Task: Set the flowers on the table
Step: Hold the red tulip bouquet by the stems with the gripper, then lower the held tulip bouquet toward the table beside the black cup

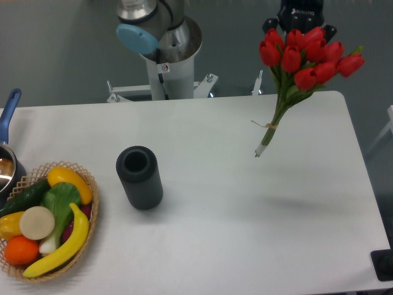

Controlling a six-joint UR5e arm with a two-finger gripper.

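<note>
1. At the far left edge a pot (7,169) with a blue handle (8,106) sits on the bench (245,233), mostly cut off by the frame.
2. Just beside it, at the near left corner, a wicker basket (86,184) holds mixed produce: a banana (61,249), a cucumber (24,198), an orange (21,250), a yellow pepper (69,181) and some leafy greens (60,200).
3. Right of the basket, apart from it, a dark ribbed vase (140,177) stands on the white bench with its open mouth facing up.
4. Behind the far edge of the bench, my arm's base column (166,61) rises with its blue cap (137,38).
5. Further right, the flowers (304,58) hang in the air above the far right part of the bench. The red heads are up, the green stems slant down and to the left, and tan string (270,125) ties them. Their stem ends do not touch the surface, and a faint shadow lies on the bench below them.
6. My gripper (299,18) sits at the top edge, behind the red heads. The blooms hide my fingers, so I cannot tell how they are set.
</note>
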